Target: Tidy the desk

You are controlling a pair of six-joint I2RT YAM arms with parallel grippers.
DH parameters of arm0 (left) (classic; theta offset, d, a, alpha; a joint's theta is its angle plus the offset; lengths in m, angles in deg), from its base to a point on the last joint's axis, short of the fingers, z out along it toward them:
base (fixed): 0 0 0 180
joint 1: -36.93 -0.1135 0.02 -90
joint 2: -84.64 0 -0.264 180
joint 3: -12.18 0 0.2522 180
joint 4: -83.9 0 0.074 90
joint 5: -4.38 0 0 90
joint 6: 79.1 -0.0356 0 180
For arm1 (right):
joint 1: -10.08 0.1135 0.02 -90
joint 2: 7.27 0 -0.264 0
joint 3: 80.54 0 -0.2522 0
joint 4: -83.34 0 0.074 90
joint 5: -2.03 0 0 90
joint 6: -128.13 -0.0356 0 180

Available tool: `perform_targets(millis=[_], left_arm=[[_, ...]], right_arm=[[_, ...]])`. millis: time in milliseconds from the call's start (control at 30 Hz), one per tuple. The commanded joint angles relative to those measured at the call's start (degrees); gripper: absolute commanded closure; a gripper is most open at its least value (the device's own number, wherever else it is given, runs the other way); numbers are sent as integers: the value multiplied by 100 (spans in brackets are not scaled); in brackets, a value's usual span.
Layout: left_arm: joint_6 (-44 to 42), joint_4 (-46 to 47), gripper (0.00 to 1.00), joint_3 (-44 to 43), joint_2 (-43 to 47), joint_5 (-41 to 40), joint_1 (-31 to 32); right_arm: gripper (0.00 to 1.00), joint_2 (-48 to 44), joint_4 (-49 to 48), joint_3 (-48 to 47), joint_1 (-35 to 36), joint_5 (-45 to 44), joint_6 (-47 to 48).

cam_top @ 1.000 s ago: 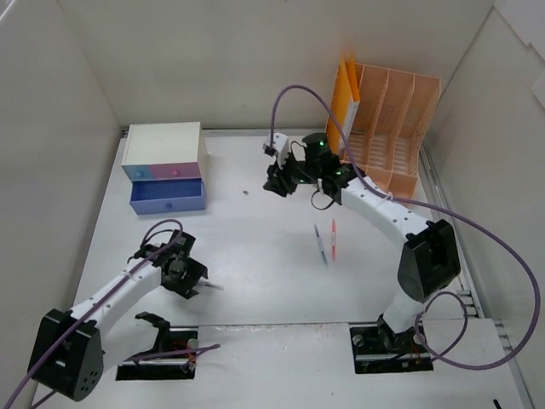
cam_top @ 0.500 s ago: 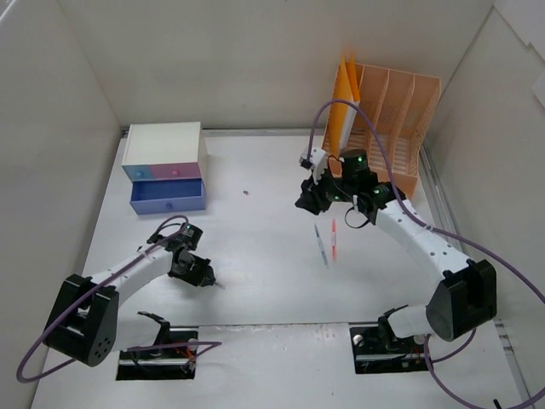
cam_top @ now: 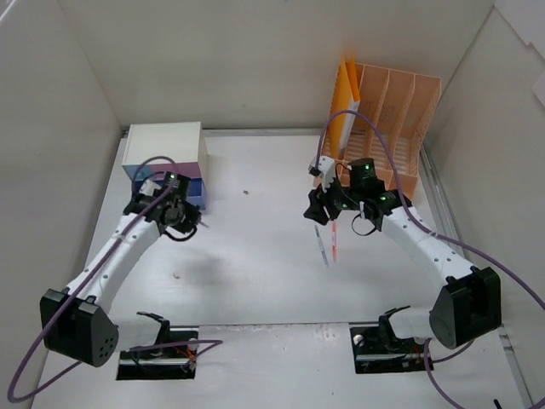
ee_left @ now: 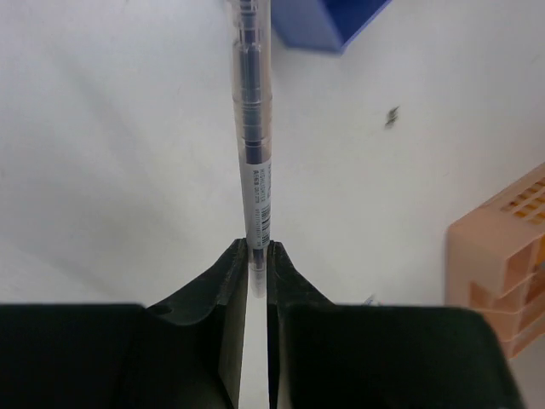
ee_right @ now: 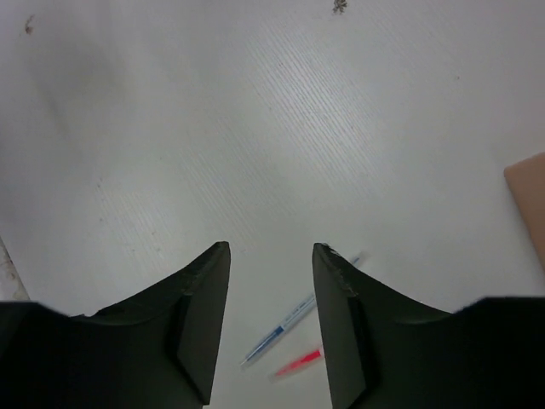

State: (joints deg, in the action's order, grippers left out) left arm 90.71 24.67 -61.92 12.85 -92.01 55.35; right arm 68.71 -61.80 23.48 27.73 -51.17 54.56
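The desk (cam_top: 255, 281) is a white tabletop between white wall panels. My left gripper (cam_top: 189, 220) is shut on a clear pen with a dark core (ee_left: 254, 128), which sticks straight out from the jaws (ee_left: 258, 249). It hovers beside the open blue drawer (cam_top: 195, 195) of the small white drawer box (cam_top: 163, 143). My right gripper (cam_top: 318, 213) is open and empty above the desk (ee_right: 271, 251). A blue pen (cam_top: 321, 244) and a red pen (cam_top: 334, 241) lie just below it; both show in the right wrist view, blue (ee_right: 285, 331) and red (ee_right: 298, 363).
A peach slotted file rack (cam_top: 393, 128) stands at the back right, with an orange folder (cam_top: 345, 102) in its left slot. Its corner shows in the left wrist view (ee_left: 502, 273). Small dark specks lie on the desk, one mid-back (cam_top: 246, 192) and one front left (cam_top: 176, 275).
My left arm has swung from the front left up to the drawer box, carrying the pen. My right gripper has moved from beside the rack back over the two pens.
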Motion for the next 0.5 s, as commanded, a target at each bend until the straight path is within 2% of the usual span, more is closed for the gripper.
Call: perform_targets(millis=[0,33,67,100,133,200,333,467], left_arm=[[-414,-507,100,-680,-36,-636,-478],[-388,-472,100,-803,-98,-548,-671],[-309,-349,100,-848,-220,-286,-1055],[-221,-261,100,-892,-308,-153,-1242],[-116,-208,100,-901,-388,101,-1557],[279,108,100,-883,-590,339,-1779],[878,706,100,-787,-898,858,-1982],[1019,813,100,-1234,-1476,868,-2035]], right_arm=[[62,-321,-159,86,-183,-32,-8],[72,-347,-133,113,-192,-67,18],[93,-426,-98,174,-227,-93,62],[98,-470,-98,218,-253,-155,89],[98,-523,-98,262,-279,-173,106],[98,-681,-98,403,-315,-234,133],[97,-910,-98,614,-420,-261,142],[93,-1042,-98,798,-482,-269,115]])
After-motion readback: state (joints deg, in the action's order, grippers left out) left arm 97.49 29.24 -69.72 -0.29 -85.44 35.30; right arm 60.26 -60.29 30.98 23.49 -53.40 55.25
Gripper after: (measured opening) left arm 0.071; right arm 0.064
